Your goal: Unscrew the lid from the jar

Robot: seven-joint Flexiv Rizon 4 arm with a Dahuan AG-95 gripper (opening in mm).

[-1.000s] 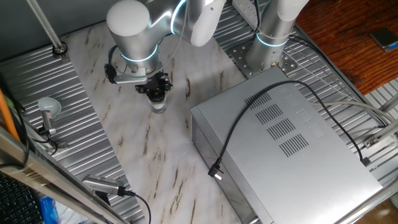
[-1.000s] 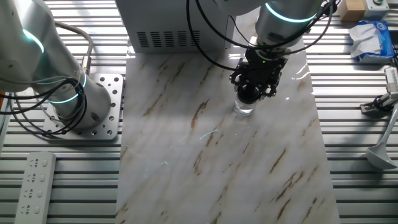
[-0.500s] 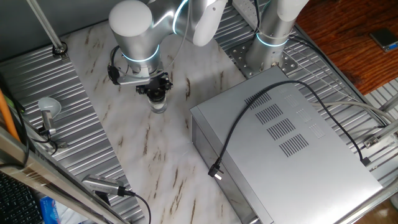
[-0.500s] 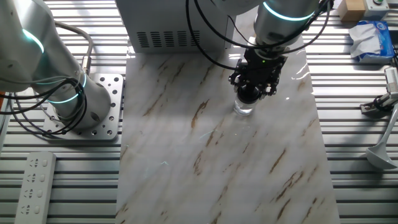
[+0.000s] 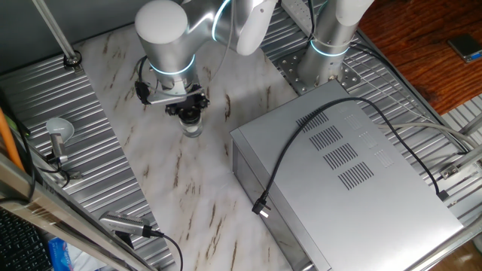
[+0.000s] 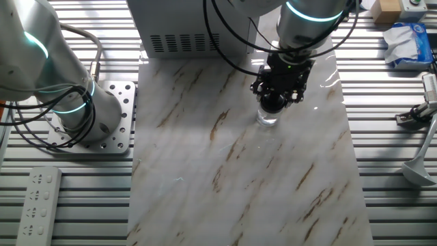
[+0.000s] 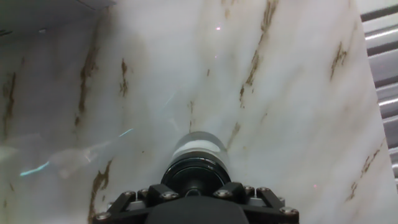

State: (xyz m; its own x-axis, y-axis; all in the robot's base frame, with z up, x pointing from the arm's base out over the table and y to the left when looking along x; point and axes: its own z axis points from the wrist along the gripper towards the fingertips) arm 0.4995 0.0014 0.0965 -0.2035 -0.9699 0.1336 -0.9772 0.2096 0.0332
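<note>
lid nearest in the hand view, dark and round, seated between the black fingers of the gripper, apparently pinched at its rim, though exact contact hard to confirm. just beyond it, jar, tiny, clear, upright on the marble tabletop, directly under the wrist and roughly mid-slab toward the arm's side. likely mid-unscrewing: lid seemingly on the jar, no gap visible between them. next move, by judgement: wrist rotation about the jar's axis with grip firm, then a straight lift once the thread lets go; nothing holding the jar body, so risk of the whole jar spinning or coming up with the lid.

farther out, large grey metal box with vent slots and a black cable draped over it, beside the jar but well apart from the gripper. round grey knob on a stem off on the ribbed metal surface, well apart. second arm's base on a bolted plate at the slab's edge, power strip farther off. nothing between gripper and jar; room above looks free for the lift.
</note>
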